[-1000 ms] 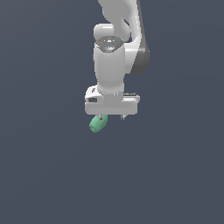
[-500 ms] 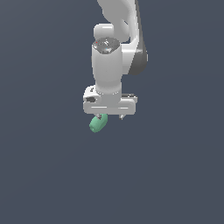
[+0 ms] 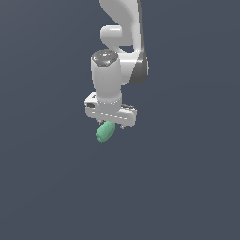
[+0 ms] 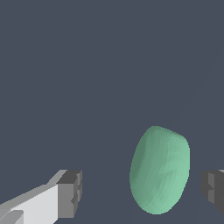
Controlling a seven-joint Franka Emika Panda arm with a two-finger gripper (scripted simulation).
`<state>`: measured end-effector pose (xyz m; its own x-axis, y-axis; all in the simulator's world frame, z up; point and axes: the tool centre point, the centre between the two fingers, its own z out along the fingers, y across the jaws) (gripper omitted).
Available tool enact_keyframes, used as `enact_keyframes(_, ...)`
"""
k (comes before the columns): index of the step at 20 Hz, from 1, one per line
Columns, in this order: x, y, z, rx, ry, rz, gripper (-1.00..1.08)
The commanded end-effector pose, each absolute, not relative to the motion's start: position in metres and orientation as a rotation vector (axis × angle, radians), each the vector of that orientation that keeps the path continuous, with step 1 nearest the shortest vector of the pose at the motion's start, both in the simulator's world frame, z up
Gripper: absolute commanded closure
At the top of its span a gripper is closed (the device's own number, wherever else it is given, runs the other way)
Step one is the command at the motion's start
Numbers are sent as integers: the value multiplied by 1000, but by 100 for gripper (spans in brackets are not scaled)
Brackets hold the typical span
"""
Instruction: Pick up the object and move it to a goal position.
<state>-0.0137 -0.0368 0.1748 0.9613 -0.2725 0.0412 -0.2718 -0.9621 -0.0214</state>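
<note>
The object (image 3: 105,132) is a small mint-green stubby cylinder lying on the dark grey floor. It sits just under the white hand of the arm in the exterior view. In the wrist view the object (image 4: 161,175) lies between the two dark fingertips, closer to one of them, with a gap showing on each side. My gripper (image 3: 111,124) is open and straddles the object, as the wrist view (image 4: 140,188) shows. One finger (image 4: 70,193) is in full view and the other finger (image 4: 213,189) is cut off by the picture's edge. The fingers touch nothing.
A plain dark grey floor (image 3: 187,187) fills both views. The white arm (image 3: 122,28) rises from the hand toward the top of the exterior view. No goal marker shows.
The hand has come down a little over the object and the wrist has shifted slightly. The object has not moved.
</note>
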Motion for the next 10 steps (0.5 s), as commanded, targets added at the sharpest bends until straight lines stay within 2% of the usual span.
enact_keyframes(1, -24, -47, 165, -3080, 549, -51, -92)
enact_keyframes(10, -53, -70, 141, -3023, 845, -9, -92)
